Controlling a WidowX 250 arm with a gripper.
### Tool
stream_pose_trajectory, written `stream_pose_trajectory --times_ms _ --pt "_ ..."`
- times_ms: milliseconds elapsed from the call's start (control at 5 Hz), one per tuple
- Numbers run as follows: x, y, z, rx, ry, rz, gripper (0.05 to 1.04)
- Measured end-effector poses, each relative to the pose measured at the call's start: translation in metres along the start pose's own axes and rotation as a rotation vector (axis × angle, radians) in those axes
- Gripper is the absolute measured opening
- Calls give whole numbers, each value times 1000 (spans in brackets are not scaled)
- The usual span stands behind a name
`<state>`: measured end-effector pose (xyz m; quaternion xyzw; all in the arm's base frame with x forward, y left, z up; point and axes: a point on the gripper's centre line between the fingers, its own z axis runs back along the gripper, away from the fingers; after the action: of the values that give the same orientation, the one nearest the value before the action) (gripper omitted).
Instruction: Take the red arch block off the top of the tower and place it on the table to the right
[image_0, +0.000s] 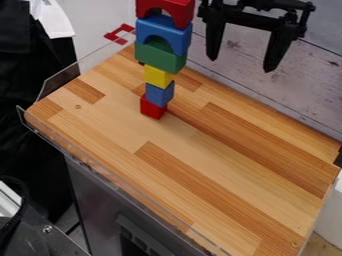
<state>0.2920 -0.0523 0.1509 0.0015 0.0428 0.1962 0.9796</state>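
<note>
- The gripper (240, 65) is at the upper right of the view, before the pale board wall (304, 65). Its two fingers point down and stand wide apart, so it is open, and it holds nothing.
- The nearest thing to it is a tower of six blocks, to the left in the view. The gripper and the tower are apart, with no touching.
- On top of the tower is a red arch block (182, 14), partly cut by the upper edge of the view.
- Under it comes a blue arch block (179, 41), and then a green block (160, 58).
- Lower are three smaller blocks, one on another: a yellow block (159, 76), a blue cube (159, 93) and a red cube (153, 107) at the bottom.
- The red cube rests on the wooden tabletop (194, 160), in its far left part. The tabletop has strips of light and darker brown.
- A clear rim (79, 66) goes along the left side of the tabletop.
- Near the far left corner is a small red piece (119, 34).
- Below the tabletop is a grey cabinet (97, 200).
- At the left edge there is black cloth (17, 110), with white cloth (55, 19) above.
</note>
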Motion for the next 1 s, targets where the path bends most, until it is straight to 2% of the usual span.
stream_pose_trajectory --times_ms 200,400,600,800,1000 --pt "-1 1 -11 22 35 3 1000" --pt "4 2 -11 -4 20 41 1000" --pt "3 4 -1 -21 -13 77 999" --pt "7 12 7 -12 -17 139 999" --pt "17 18 45 12 -77 264 1000"
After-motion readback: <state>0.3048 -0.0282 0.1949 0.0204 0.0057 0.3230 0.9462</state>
